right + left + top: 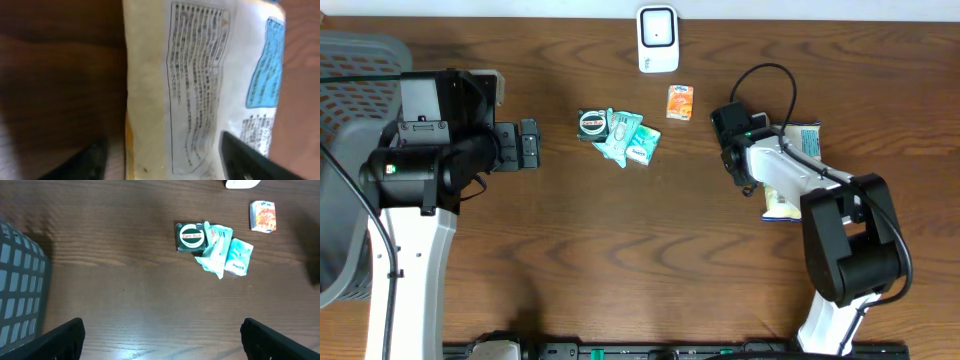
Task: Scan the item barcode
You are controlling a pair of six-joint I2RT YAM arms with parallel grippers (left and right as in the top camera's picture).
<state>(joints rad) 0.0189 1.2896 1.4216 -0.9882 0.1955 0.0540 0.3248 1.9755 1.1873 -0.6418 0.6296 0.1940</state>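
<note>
Printed white packet [200, 75] close beneath the right gripper [162, 142], whose fingers stand parted astride it, not clamping; left gripper [161, 330] spread wide over the table [125, 295].

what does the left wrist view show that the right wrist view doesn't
Only the left wrist view: the Zam-Buk tin, teal sachets, orange carton and grey basket. Only the right wrist view: the white packet close up, with its printed text and blue panel. Both: the wooden table, plus open jaws at the bottom edge, the left gripper there, the right gripper here.
</note>
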